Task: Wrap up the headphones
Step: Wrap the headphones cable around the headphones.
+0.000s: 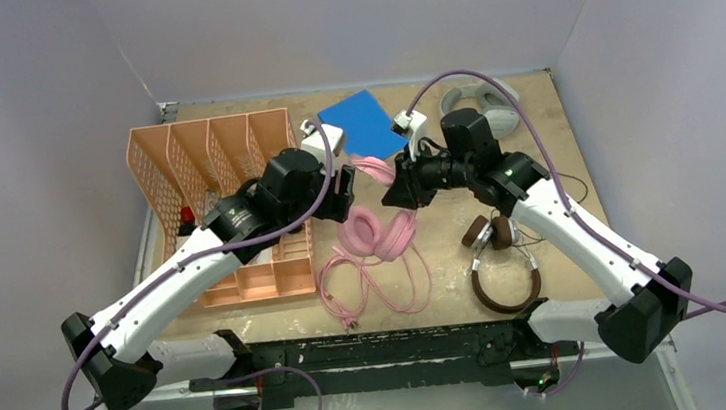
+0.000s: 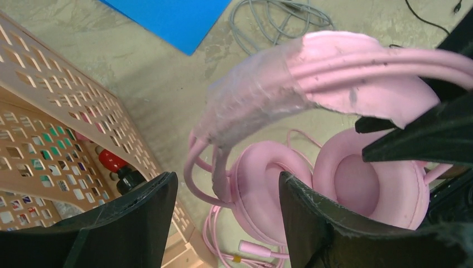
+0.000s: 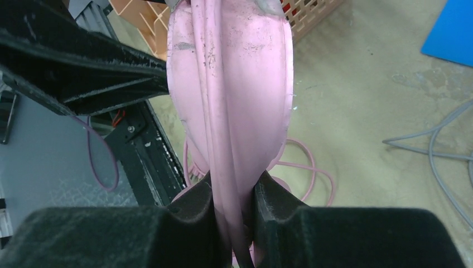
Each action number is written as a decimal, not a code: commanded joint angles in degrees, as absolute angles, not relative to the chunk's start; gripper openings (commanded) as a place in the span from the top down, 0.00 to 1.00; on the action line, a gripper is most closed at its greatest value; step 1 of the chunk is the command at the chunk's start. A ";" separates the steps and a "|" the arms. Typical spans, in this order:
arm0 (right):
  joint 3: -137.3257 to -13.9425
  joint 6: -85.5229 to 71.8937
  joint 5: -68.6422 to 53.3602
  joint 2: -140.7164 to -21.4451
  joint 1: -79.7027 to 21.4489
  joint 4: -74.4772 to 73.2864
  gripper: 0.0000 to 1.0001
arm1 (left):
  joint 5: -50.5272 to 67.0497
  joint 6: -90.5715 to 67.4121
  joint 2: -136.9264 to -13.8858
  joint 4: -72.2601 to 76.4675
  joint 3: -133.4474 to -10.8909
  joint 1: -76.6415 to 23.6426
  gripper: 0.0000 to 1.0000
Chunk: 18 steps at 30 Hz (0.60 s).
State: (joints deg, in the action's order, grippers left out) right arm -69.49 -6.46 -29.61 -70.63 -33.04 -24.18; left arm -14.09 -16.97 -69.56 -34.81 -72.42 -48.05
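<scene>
Pinched narrow between the matte black, foam-edged fingers of the right claw (image 3: 234,195): the headband of the pink headphones (image 1: 379,232), a smooth, scuffed strap with raised ridges along its length. Held up edge-on above the counter (image 1: 447,287), mid-scene. Over one stretch of the band, a crinkled wrap of clear film. Below, two round, soft-cushioned cups side by side, low over the counter; resting on it or just clear of it, cannot tell.

Just beside and facing it, the left claw (image 2: 226,206), spread wide and gripping nothing, with the thin curved pink yoke wires in line with the gap.

Trailing from the cups toward the near edge, the pink cable (image 1: 367,290), in loose, glossy loops on the mottled tan surface.

To the right, flat on the counter, the brown-and-silver headset (image 1: 504,267): dark U-shaped band, round cups, thin black cord. At the far right corner, the light-grey headset (image 1: 480,103), with its grey cable (image 2: 273,17) in slack coils.

At the back centre, a flat blue sheet (image 1: 363,123). On the left, a peach plastic organiser (image 1: 216,179) with lattice-pierced divider walls.
</scene>
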 commanded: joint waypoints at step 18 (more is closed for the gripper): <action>-82.08 -8.55 -48.38 -78.78 -32.87 -31.01 1.00 | -16.16 -1.67 -66.60 -25.99 -70.00 -48.27 0.42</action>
